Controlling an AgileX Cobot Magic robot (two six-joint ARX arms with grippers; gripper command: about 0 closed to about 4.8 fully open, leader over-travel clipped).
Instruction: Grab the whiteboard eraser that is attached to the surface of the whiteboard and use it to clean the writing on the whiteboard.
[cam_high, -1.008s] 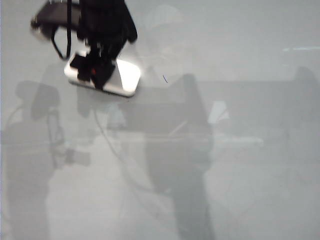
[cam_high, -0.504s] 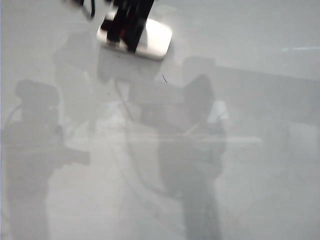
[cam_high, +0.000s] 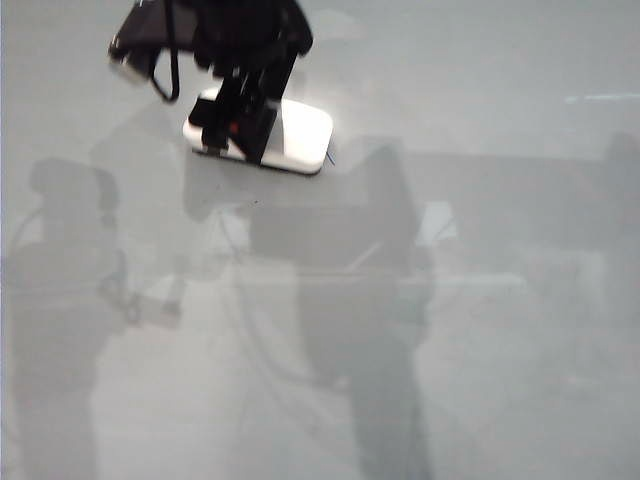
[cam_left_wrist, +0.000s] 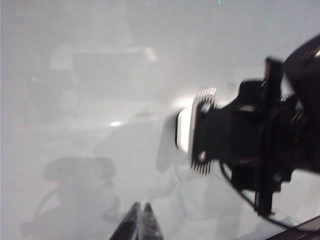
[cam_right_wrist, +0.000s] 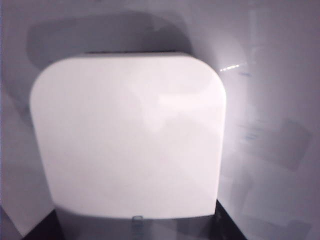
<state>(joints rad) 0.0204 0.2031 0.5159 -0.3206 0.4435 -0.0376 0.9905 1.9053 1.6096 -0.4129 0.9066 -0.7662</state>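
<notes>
Scene: a large glossy pale grey whiteboard (cam_high: 500, 330) fills the exterior view, covered in soft grey reflections of the robot.

Eraser: the small white rounded-rectangular plastic whiteboard eraser (cam_high: 296, 139) lies flat against the board near the upper left of the exterior view; it fills most of the right wrist view (cam_right_wrist: 130, 135).

Right gripper: the black right gripper (cam_high: 240, 128) reaches in from the top of the exterior view and is clamped across the eraser's left part, its jaws spread wide to span the block. In the left wrist view its ridged finger (cam_left_wrist: 202, 131) presses against the eraser's side (cam_left_wrist: 183, 131).

Left gripper: only the dark tips of the left gripper (cam_left_wrist: 139, 224) show at the edge of its own camera view, held close together over bare board, holding nothing and well apart from the eraser.

Writing: one short thin blue marker stroke (cam_high: 330, 158) shows, just beside the eraser's lower right corner. No other blue marks can be made out.

What has just changed: half a second ago the eraser sat higher up the board, clear of the blue stroke; now it has swept back down and its corner meets the stroke.

Meaning for the task: wiping looks nearly finished, but the last mark still has to come off.
</notes>
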